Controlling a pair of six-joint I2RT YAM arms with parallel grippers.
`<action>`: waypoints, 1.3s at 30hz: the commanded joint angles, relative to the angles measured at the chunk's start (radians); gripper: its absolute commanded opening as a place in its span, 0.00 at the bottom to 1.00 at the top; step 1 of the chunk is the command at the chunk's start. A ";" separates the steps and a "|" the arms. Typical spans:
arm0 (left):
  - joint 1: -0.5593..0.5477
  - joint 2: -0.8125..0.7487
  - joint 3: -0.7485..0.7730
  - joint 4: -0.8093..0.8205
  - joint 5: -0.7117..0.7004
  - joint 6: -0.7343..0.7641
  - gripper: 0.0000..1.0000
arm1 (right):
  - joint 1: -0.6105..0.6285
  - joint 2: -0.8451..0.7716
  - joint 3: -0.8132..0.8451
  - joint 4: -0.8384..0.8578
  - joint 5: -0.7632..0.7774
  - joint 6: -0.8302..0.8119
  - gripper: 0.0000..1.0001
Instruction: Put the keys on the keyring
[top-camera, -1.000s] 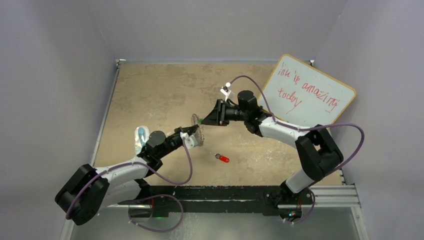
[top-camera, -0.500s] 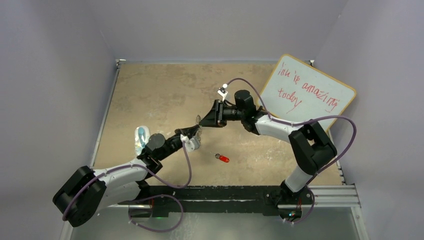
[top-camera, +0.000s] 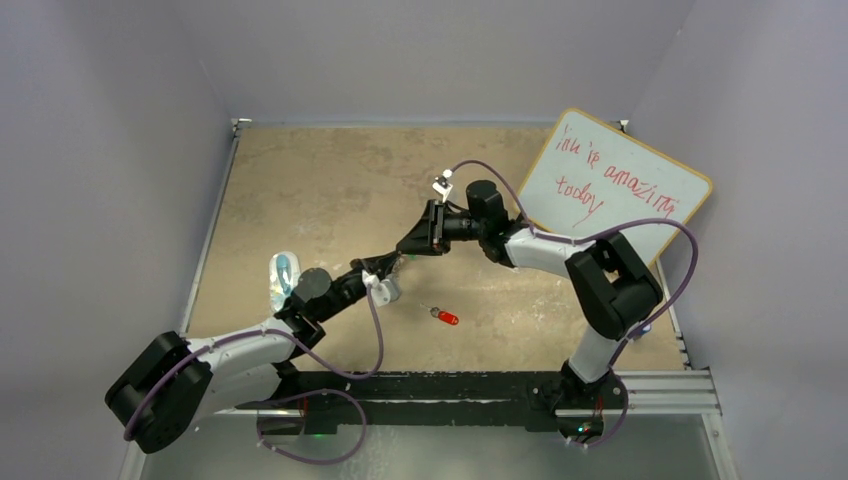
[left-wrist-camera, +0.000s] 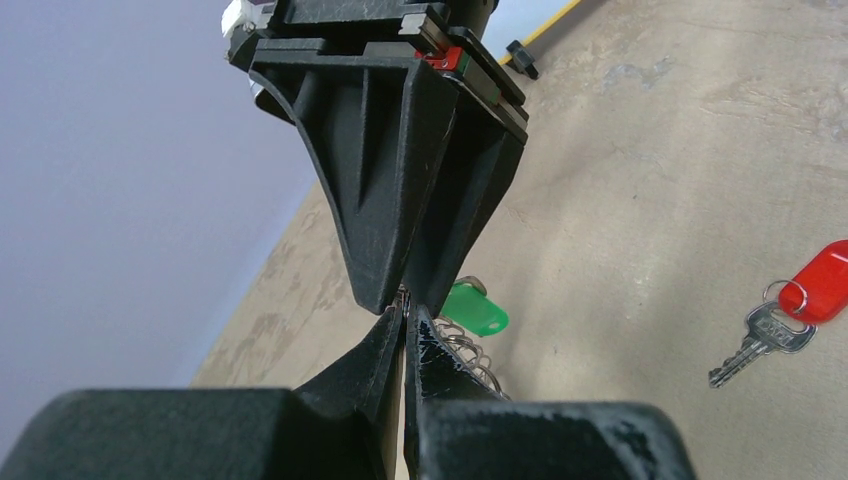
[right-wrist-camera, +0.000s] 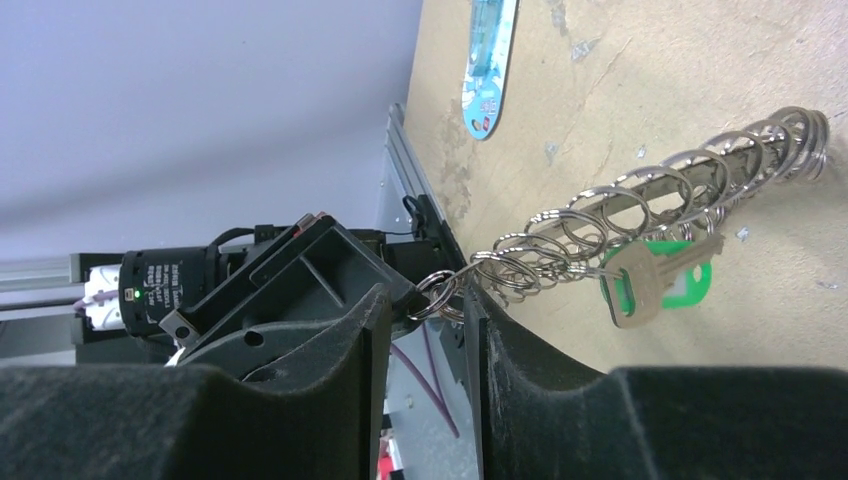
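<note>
my left pincer (left-wrist-camera: 403, 325) is clamped on the keyring (right-wrist-camera: 640, 195) with the green key (right-wrist-camera: 655, 275) hanging on it, my right pincer (right-wrist-camera: 428, 295) straddles its rim, grip unclear, so next i reckon i fetch the red key (left-wrist-camera: 790, 315) off the bench (top-camera: 300, 180).

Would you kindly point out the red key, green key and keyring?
Red key (left-wrist-camera: 822, 292), left wrist view, red head.
Green key (left-wrist-camera: 480, 314), left wrist view, green head.
Keyring (right-wrist-camera: 700, 162), right wrist view, rim loops.

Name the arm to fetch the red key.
Likely right. The left gripper is shut on the keyring, where the green key hangs; the right gripper holds no key, and the red key lies on the table.
</note>
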 joint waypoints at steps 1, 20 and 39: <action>-0.009 0.000 -0.003 0.049 0.023 0.021 0.00 | 0.000 0.000 0.041 0.058 -0.045 0.044 0.35; -0.022 -0.032 0.042 -0.037 0.078 0.010 0.00 | 0.000 0.037 0.096 -0.030 -0.083 -0.070 0.00; -0.022 -0.213 0.091 -0.192 -0.165 -0.356 0.39 | 0.000 -0.110 0.176 -0.377 0.238 -1.033 0.00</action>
